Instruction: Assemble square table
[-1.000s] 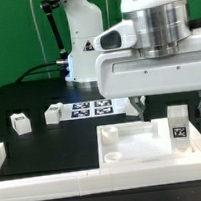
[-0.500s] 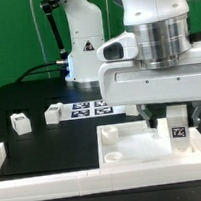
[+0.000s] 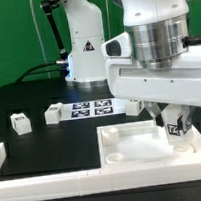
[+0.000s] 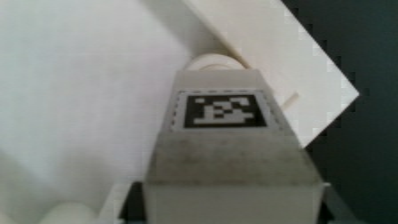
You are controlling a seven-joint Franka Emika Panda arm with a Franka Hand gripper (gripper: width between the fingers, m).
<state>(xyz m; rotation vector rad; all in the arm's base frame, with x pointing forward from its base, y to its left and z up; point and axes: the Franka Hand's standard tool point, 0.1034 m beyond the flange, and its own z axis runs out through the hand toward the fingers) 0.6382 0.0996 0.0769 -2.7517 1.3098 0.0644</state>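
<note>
Above the tabletop [image 3: 129, 151], close-set fingers [image 3: 152, 114] clamp an upright tagged leg [image 3: 175, 128]; held askew, it may slip free or miss a corner socket [image 3: 114, 157].

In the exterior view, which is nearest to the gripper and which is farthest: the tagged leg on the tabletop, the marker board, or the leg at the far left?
1. Tagged leg: on the tabletop, between the fingers of the gripper.
2. Marker board: toward the exterior view's left.
3. Far-left leg: farthest.
</note>
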